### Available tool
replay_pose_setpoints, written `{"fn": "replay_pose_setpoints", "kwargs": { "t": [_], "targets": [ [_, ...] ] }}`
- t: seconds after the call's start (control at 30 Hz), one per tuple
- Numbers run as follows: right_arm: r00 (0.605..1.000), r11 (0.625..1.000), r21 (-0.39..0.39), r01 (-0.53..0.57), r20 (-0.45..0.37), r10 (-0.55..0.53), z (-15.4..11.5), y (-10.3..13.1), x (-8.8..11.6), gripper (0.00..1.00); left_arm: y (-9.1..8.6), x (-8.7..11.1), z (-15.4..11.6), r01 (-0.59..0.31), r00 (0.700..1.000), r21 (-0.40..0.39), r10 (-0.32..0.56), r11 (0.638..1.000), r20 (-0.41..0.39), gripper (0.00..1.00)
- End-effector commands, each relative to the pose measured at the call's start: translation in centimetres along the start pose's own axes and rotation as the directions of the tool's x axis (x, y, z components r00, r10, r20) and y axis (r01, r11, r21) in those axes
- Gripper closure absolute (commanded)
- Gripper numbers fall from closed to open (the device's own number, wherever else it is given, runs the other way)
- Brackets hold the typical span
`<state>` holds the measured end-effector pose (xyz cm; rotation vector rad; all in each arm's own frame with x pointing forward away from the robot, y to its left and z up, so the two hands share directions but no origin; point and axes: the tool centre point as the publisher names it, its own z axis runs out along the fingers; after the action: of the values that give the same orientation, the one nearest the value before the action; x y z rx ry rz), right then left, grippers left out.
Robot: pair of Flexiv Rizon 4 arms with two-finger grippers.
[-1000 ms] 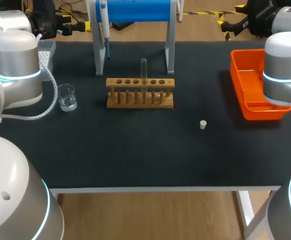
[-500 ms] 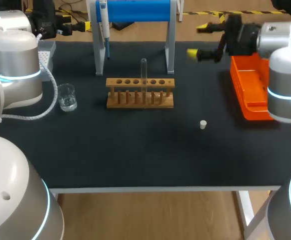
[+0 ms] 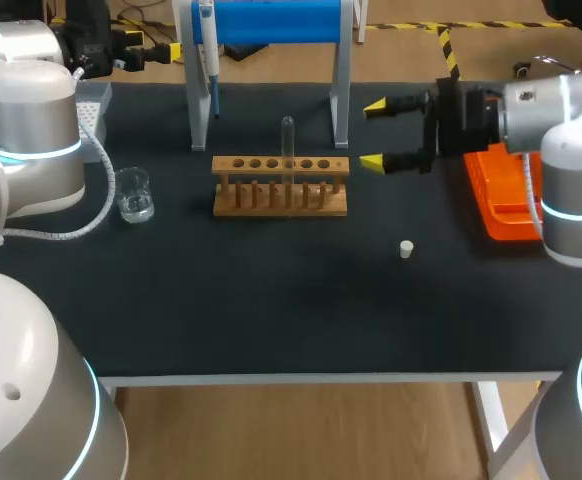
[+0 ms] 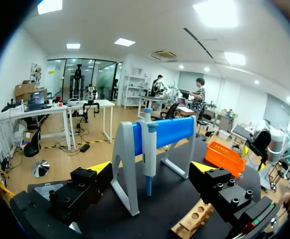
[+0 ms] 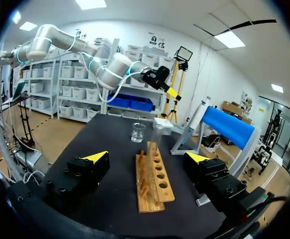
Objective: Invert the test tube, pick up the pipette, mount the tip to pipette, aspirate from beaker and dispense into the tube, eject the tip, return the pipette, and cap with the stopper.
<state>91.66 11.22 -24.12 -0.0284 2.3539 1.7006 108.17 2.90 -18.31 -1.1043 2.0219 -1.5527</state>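
Care matters: right pincer [image 3: 373,133], spread wide, should square up on the tube [image 3: 288,140] above the rack [image 3: 281,187] and close gently before lifting straight up.

Pale wood is seen in the rack [image 3: 280,186], clear glass in the beaker [image 3: 133,194], matt black on the table [image 3: 271,300].

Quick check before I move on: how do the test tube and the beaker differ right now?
The test tube is tall and narrow; the beaker is short and wide. The test tube stands upright in the wooden rack; the beaker sits directly on the table, left of the rack in the head view and apart from it. Both are clear, and nothing is holding either one.
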Motion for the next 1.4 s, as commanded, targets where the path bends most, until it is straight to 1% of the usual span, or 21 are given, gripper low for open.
{"fn": "replay_pose_setpoints", "kwargs": {
  "t": [0.03, 0.47, 0.5, 0.57, 0.6, 0.67, 0.73, 0.8, 0.9, 1.0, 1.1, 1.2, 1.3, 1.4],
  "targets": [
    [1.0, 1.0, 0.0, 0.001, 0.008, -0.001, 0.0, 0.0, 0.3, 0.0, 0.0, -0.1, 0.0, 0.0, 1.0, -0.002, 0.0, 1.0, -0.002, 0.0],
    [1.0, 1.0, 0.0, 0.001, 0.008, -0.001, 0.0, 0.0, 0.3, 0.0, 0.0, -0.1, 0.0, 0.0, 1.0, -0.002, 0.0, 1.0, -0.002, 0.0],
    [1.0, 1.0, 0.0, 0.001, 0.008, -0.001, 0.0, 0.0, 0.3, 0.0, 0.0, 0.8, 0.0, -0.025, 1.0, 0.002, 0.025, 1.0, -0.009, 0.0],
    [1.0, 1.0, 0.0, 0.001, 0.008, -0.001, 0.0, 0.0, 0.3, 0.0, 0.5, 3.1, -0.1, -0.063, 0.998, -0.031, 0.062, 0.998, -0.01, 0.0],
    [1.0, 1.0, 0.0, 0.001, 0.008, -0.001, 0.0, 0.0, 0.3, 0.0, 1.0, 4.5, -0.1, -0.072, 0.997, -0.045, 0.072, 0.996, -0.015, 0.0],
    [1.0, 1.0, 0.0, 0.001, 0.008, -0.001, 0.0, 0.0, 0.3, 0.0, 2.2, 7.3, -0.4, -0.081, 0.996, -0.027, 0.08, 0.996, -0.03, 0.0],
    [1.0, 1.0, 0.0, 0.001, 0.008, -0.001, 0.0, 0.0, 0.3, 0.0, 3.6, 9.9, -0.6, -0.093, 0.995, -0.042, 0.092, 0.995, -0.035, 0.0],
    [1.0, 1.0, 0.0, 0.001, 0.008, -0.001, 0.0, 0.0, 0.3, 0.0, 5.2, 12.6, -0.8, -0.1, 0.994, -0.035, 0.099, 0.994, -0.044, 0.0],
    [1.0, 1.0, 0.0, 0.001, 0.008, -0.001, 0.0, 0.0, 0.3, 0.0, 6.9, 16.3, -0.8, -0.133, 0.989, -0.053, 0.129, 0.99, -0.069, 0.0],
    [1.0, 1.0, 0.0, 0.001, 0.008, -0.001, 0.0, 0.0, 0.3, 0.0, 8.3, 19.4, -0.9, -0.171, 0.982, -0.065, 0.164, 0.983, -0.095, 0.0],
    [1.0, 1.0, 0.0, 0.001, 0.008, -0.001, 0.0, 0.0, 0.3, 0.0, 9.6, 21.5, -1.1, -0.203, 0.976, -0.105, 0.193, 0.974, -0.1, 0.0],
    [1.0, 1.0, 0.0, 0.001, 0.008, -0.001, 0.0, 0.0, 0.3, 0.0, 10.4, 22.8, -1.4, -0.221, 0.973, -0.104, 0.212, 0.97, -0.095, 0.0],
    [1.0, 1.0, 0.0, 0.001, 0.008, -0.001, 0.0, 0.0, 0.3, 0.0, 11.3, 23.1, -1.7, -0.222, 0.974, -0.124, 0.214, 0.967, -0.073, 0.0],
    [1.0, 1.0, 0.0, 0.001, 0.008, -0.001, 0.0, 0.0, 0.3, 0.0, 11.5, 23.1, -1.9, -0.223, 0.974, -0.106, 0.217, 0.969, -0.066, 0.0]
  ]
}}
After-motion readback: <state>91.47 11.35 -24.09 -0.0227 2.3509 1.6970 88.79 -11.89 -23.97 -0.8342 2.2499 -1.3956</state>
